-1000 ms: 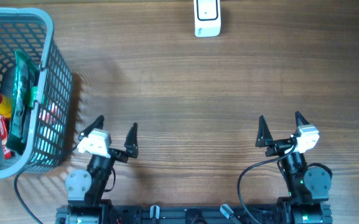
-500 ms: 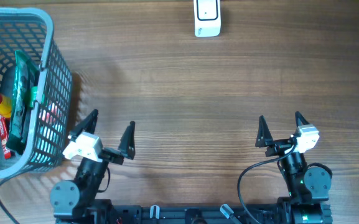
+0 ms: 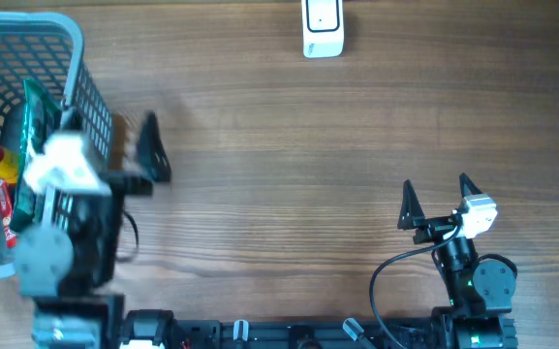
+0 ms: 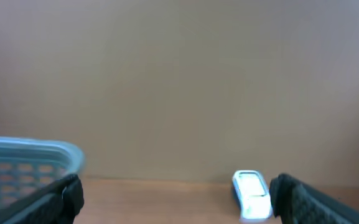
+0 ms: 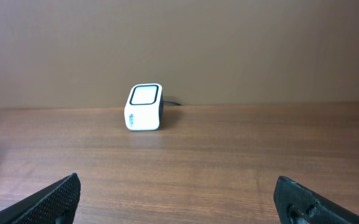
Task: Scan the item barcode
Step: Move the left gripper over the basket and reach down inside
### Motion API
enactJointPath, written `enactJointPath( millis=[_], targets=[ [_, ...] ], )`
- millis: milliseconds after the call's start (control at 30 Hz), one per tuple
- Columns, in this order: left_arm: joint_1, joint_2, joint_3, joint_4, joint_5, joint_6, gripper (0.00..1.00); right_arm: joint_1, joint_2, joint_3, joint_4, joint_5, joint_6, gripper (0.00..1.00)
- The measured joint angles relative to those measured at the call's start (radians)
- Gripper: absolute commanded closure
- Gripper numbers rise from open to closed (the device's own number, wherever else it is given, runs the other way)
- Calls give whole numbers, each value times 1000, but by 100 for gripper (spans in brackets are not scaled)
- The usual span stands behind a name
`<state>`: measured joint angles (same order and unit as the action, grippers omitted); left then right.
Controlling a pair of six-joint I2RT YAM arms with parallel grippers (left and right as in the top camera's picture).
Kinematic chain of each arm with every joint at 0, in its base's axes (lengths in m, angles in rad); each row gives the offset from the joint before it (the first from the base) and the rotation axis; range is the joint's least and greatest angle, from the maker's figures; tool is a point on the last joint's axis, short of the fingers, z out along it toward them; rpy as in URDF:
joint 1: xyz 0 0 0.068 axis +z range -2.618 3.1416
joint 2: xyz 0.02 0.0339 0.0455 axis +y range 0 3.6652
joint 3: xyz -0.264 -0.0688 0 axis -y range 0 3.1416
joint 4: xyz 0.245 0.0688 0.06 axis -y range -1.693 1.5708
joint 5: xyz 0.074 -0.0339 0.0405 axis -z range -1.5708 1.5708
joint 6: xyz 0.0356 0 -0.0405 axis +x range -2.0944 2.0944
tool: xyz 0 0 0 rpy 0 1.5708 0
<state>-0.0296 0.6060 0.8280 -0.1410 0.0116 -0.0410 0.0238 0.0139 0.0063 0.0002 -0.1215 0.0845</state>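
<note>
The overhead view looks straight down on the table [image 3: 289, 145] from well above, with the arm bases at its 6 o'clock edge, the scanner [image 3: 323, 27] at 12 and the basket [image 3: 27, 17] at 10. The right wrist view sits low over the table and faces 12 o'clock, the right pincer [image 5: 176, 193] tips in its bottom corners. The left wrist view (blurred, mostly wall) faces roughly the same way. All three views share the scanner; overhead and left wrist share the basket.
</note>
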Motion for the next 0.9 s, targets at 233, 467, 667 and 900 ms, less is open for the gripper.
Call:
enactJointPath(
  millis=[233,467,667,900],
  targets=[
    [82,360,416,-217,-97,64,0,0,0,0,0,0,0,0],
    [256,619,735,-337,-120,89,0,0,0,0,0,0,0,0],
    [414,696,771,-485,-124,92,0,0,0,0,0,0,0,0],
    [511,783,771,-621,-131,93,0,0,0,0,0,0,0,0]
  ],
)
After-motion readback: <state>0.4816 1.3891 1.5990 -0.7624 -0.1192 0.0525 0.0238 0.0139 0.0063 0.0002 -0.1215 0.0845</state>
